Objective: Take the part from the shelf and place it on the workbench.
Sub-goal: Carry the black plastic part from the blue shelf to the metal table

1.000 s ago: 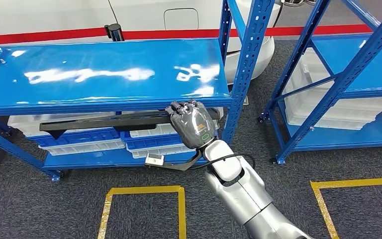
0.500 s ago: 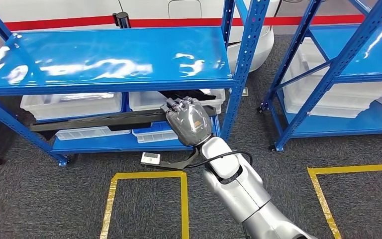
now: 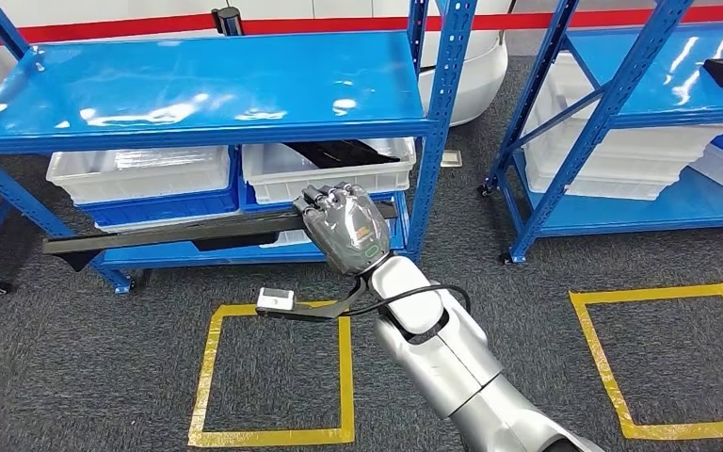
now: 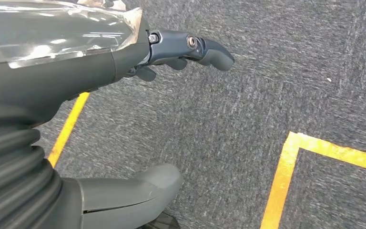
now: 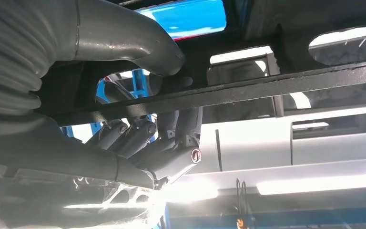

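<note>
You hold the part [image 3: 179, 235], a long black bar, level and clear of the blue shelf [image 3: 198, 94], out in front of the lower tier over the grey carpet. The right hand [image 3: 344, 226] grips it at one end, so most of its length juts out unsupported toward your left; judge that as a leverage risk in any turn. In the right wrist view the fingers [image 5: 138, 136] curl under the bar and the thumb [image 5: 138, 40] presses from the opposite side. The right arm [image 3: 442, 348] reaches forward, palm facing forward. The left hand [image 4: 124, 71] hangs over the floor, holding nothing, fingers loosely apart.
</note>
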You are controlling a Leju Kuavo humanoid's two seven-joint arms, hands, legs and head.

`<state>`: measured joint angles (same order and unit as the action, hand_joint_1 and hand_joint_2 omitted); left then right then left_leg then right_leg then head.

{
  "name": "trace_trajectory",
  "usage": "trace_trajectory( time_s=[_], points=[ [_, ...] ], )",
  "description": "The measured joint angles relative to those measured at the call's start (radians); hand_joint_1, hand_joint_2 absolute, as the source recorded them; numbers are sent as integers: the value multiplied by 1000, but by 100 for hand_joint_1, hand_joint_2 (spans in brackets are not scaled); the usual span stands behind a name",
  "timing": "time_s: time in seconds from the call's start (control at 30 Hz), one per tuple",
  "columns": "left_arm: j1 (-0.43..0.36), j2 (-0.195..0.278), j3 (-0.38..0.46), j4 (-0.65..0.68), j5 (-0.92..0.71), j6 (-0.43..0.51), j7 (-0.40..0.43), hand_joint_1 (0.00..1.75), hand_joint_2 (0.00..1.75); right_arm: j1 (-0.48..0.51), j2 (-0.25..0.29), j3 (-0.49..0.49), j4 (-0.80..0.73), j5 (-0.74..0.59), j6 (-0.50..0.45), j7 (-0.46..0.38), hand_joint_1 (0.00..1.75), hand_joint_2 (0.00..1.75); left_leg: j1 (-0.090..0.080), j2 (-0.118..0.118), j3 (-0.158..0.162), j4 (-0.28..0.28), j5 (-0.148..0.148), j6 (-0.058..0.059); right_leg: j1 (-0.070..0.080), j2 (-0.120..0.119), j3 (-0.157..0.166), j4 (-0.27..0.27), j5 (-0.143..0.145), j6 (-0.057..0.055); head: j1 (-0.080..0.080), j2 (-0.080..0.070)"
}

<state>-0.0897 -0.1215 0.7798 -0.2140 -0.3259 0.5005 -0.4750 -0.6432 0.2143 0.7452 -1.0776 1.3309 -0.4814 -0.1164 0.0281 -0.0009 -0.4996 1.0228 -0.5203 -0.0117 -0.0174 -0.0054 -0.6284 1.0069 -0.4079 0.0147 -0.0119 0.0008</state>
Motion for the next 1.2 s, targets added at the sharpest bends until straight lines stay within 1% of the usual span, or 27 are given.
trace_trajectory(
  time_s=[0.03, 0.1, 0.17, 0.2, 0.23, 0.3, 0.37, 0.4, 0.43, 0.5, 0.53, 0.57, 0.63, 0.67, 0.7, 0.73, 0.8, 0.83, 0.87, 0.9, 0.93, 0.97, 1.03, 1.07, 1.13, 1.17, 1.2],
  points=[
    [0, 0, 1, 0, 0, 0, -1, 0, 175, -3, 4, 1, 0, -1, 1, 0, 164, 175, -4, -2, 11, -23, -8, 7, 1, 0, -3, -1, 9, 8, 0, 0],
    [0, 1, 3, 0, 0, -1, -2, 0, 175, -8, 7, 4, 2, -2, 3, 0, 164, 175, -7, 1, -4, -30, 8, 25, 1, -1, -8, -4, 21, 24, 2, 0],
    [-2, 0, 4, 0, 0, 0, -2, 0, 175, -11, 7, 7, 3, -3, 6, 1, 164, 175, -7, 7, -23, -37, 32, 47, 3, 1, -30, 27, -17, 20, 5, 0],
    [-2, 0, 4, 0, 1, 0, -3, 0, 175, -12, 7, 9, 3, -4, 8, 2, 164, 175, -7, 9, -33, -38, 44, 53, 2, 1, -46, 69, -59, 11, 8, 0],
    [-2, 1, 4, 0, 1, 0, -3, 0, 175, -13, 7, 10, 3, -4, 10, 2, 164, 175, -10, 9, -47, -38, 57, 58, 2, 1, -65, 125, -105, 3, 9, 0],
    [-2, 1, 7, 0, 1, -1, -4, 0, 175, -13, 7, 13, 4, -4, 11, 3, 164, 175, -15, 10, -76, -37, 80, 60, 2, 1, -90, 247, -167, -1, 11, 0],
    [-2, 1, 10, 0, 1, -1, -4, 0, 175, -13, 7, 15, 6, -4, 12, 3, 164, 175, -19, 11, -105, -35, 103, 60, 3, 1, -78, 304, -160, 13, 12, 0],
    [-2, 1, 11, 0, 1, -2, -4, 0, 175, -13, 7, 16, 7, -4, 13, 4, 164, 175, -21, 12, -120, -34, 114, 58, 4, 1, -51, 288, -139, 21, 13, 0],
    [-2, 1, 13, 0, 1, -3, -4, 0, 175, -14, 8, 17, 7, -4, 14, 5, 164, 175, -22, 12, -133, -33, 125, 57, 6, 1, -6, 238, -117, 24, 13, 0],
    [-2, 0, 15, 0, 2, -4, -4, 0, 175, -18, 15, 19, 7, -4, 16, 8, 164, 175, -27, 12, -152, -31, 145, 50, 13, 2, 111, 76, -113, 13, 13, 0],
    [-2, 0, 16, 0, 2, -4, -4, 0, 175, -22, 19, 21, 7, -4, 16, 9, 164, 175, -28, 12, -158, -31, 157, 46, 17, 2, 152, 10, -120, 6, 11, 0],
    [-2, 0, 18, 0, 2, -4, -4, 0, 175, -25, 21, 23, 7, -4, 17, 9, 164, 175, -29, 13, -163, -32, 168, 42, 19, 2, 173, -31, -128, 1, 11, 0],
    [-1, 2, 20, 0, 3, -4, -4, 0, 175, -28, 23, 25, 8, -5, 22, 11, 164, 175, -26, 11, -176, -32, 185, 35, 12, 1, 160, -40, -114, -1, 10, 0],
    [0, 3, 20, 0, 4, -4, -3, 0, 175, -29, 23, 26, 8, -5, 25, 11, 164, 175, -24, 9, -186, -23, 173, 31, 6, 0, 150, -38, -103, -6, 10, 0],
    [2, 3, 20, 0, 6, -4, -3, 0, 175, -29, 24, 27, 8, -5, 29, 11, 164, 175, -20, 7, -200, 4, 140, 25, 2, -2, 136, -35, -91, -15, 9, 0],
    [3, 4, 21, 0, 8, -4, -3, 0, 175, -29, 25, 29, 9, -4, 31, 11, 164, 175, -16, 5, -216, 49, 90, 19, -1, -4, 124, -32, -79, -23, 7, 0],
    [3, 5, 22, 0, 10, -3, -3, 0, 175, -29, 27, 31, 10, -4, 34, 11, 164, 175, -11, 4, -246, 181, -7, 8, 1, -5, 88, -25, -54, -31, 4, 0],
    [3, 6, 23, 0, 10, -3, -3, 0, 175, -29, 27, 33, 10, -4, 35, 12, 164, 175, -8, 3, -253, 238, -26, 3, 1, -6, 70, -22, -42, -29, 3, 0],
    [3, 6, 25, 0, 10, -2, -3, 0, 175, -29, 28, 34, 12, -5, 36, 12, 164, 175, -4, 3, -247, 271, -21, -2, 0, -7, 51, -18, -30, -27, 3, 0],
    [3, 7, 26, 0, 10, -2, -3, 0, 175, -29, 28, 35, 12, -6, 38, 13, 164, 175, 1, 3, -226, 271, 2, -6, -2, -7, 32, -13, -18, -22, 4, 0],
    [3, 7, 27, 0, 10, -1, -3, 0, 175, -30, 28, 36, 13, -7, 40, 13, 164, 175, 7, 3, -188, 239, 30, -11, -5, -7, 13, -7, -8, -16, 4, 0],
    [2, 6, 28, -1, 10, 0, -3, 0, 175, -31, 29, 37, 13, -8, 42, 14, 164, 175, 11, 2, -138, 180, 36, -19, -6, -6, -6, 1, 1, -9, 3, 0],
    [0, 4, 29, -2, 9, 1, -3, 0, 175, -33, 32, 38, 13, -10, 44, 16, 164, 175, 11, -5, -53, 58, 12, -22, -4, -4, -31, 15, 17, 8, 1, 0],
    [-1, 3, 29, -2, 9, 1, -3, 0, 175, -35, 35, 38, 13, -10, 44, 17, 164, 175, 7, -8, -35, 24, -5, -17, 0, -3, -36, 17, 25, 16, 2, 0],
    [0, 4, 33, -3, 8, 2, -3, 0, 175, -37, 36, 40, 13, -12, 44, 18, 164, 175, 0, -7, -42, 15, 4, 6, 4, -2, -40, 12, 43, 32, 7, 0],
    [-1, 4, 34, -3, 8, 2, -3, 0, 175, -38, 35, 40, 14, -13, 44, 18, 164, 175, -4, -4, -51, 14, 15, 20, 4, -1, -47, 17, 37, 36, 8, 0],
    [-1, 3, 35, -3, 9, 2, -3, 0, 175, -38, 33, 41, 14, -13, 44, 18, 164, 175, -7, -1, -62, 12, 28, 34, 4, -1, -58, 36, 13, 35, 10, 0]
  ],
)
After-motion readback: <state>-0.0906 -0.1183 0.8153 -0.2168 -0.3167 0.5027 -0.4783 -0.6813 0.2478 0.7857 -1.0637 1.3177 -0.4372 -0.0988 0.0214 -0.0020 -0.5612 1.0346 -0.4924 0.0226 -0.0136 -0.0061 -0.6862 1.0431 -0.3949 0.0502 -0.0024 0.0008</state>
